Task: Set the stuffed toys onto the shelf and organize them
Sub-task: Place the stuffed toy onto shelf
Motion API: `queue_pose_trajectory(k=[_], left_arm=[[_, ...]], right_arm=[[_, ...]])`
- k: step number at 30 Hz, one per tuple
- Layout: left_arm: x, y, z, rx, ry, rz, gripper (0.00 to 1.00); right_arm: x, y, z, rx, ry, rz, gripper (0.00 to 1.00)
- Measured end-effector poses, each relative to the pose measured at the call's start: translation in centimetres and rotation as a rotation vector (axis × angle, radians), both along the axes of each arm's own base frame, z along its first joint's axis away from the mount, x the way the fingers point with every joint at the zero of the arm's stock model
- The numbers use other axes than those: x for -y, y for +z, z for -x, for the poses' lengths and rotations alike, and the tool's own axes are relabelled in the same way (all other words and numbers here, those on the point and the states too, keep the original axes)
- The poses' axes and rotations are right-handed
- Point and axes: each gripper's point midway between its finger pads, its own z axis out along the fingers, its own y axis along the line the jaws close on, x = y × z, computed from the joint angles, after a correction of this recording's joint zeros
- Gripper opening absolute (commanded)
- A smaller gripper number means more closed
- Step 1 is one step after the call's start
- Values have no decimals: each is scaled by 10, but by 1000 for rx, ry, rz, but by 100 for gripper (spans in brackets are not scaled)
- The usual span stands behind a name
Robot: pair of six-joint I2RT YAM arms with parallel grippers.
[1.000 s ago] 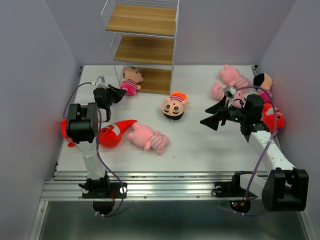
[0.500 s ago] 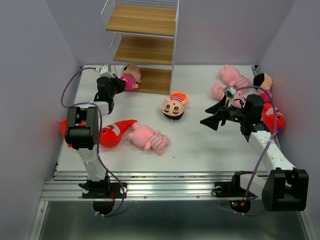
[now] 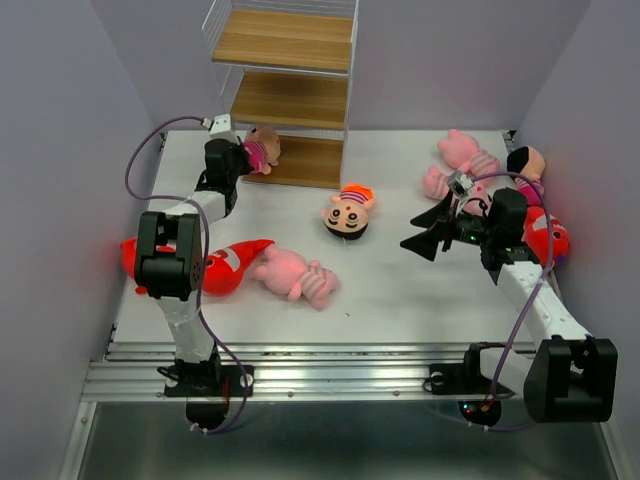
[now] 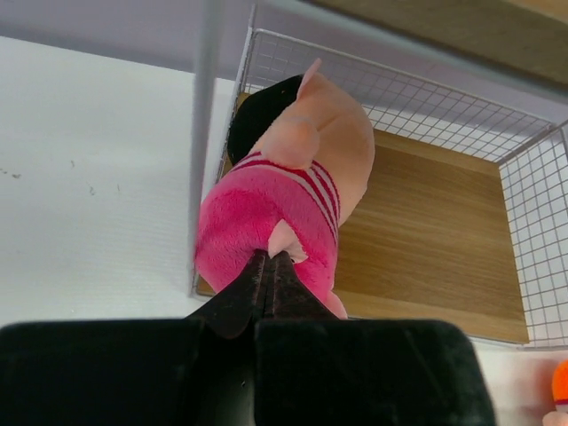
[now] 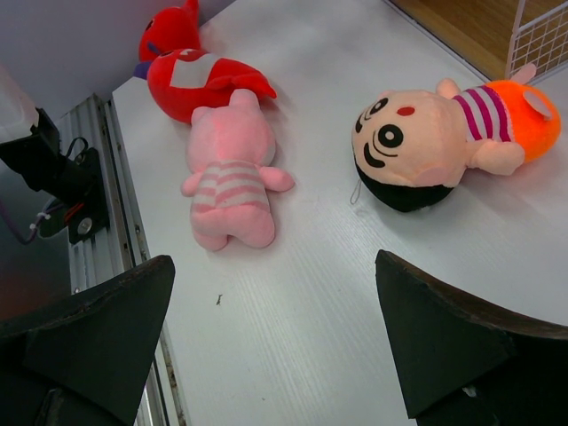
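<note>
**Pink doll clamped at the shelf's bottom corner**

White desk (image 3: 400, 300), toys strewn across it. Shelf (image 3: 288, 100) at the far edge, left of centre: three wooden boards in white wire. Left gripper (image 4: 271, 262) clenched on the lower body of the pink doll (image 4: 284, 195), at the left front corner of the bottom board, just beside the wire post, head pointing into the shelf. Right gripper (image 3: 425, 232) released, jaws wide, hanging over the desk's right half, holding nothing. Near the left edge, red shark (image 3: 228, 265) touching a pink animal (image 3: 295, 275). Mid-desk, orange doll (image 3: 348, 212) face up. Along the right edge, more pink animals (image 3: 462, 160), another doll (image 3: 527, 163), second shark (image 3: 548, 238).
</note>
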Motion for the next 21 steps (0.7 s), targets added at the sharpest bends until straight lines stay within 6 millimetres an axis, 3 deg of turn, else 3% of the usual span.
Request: queue_pose_trajectory(k=[11,21], left_arm=[[11,-11,7,-42,46,-213,0],[1,-12,-1,-83,120,-282,0]], right_arm=[[0,-1,1,-6,0,0,100],[0,-1,0,-4,0,1,100]])
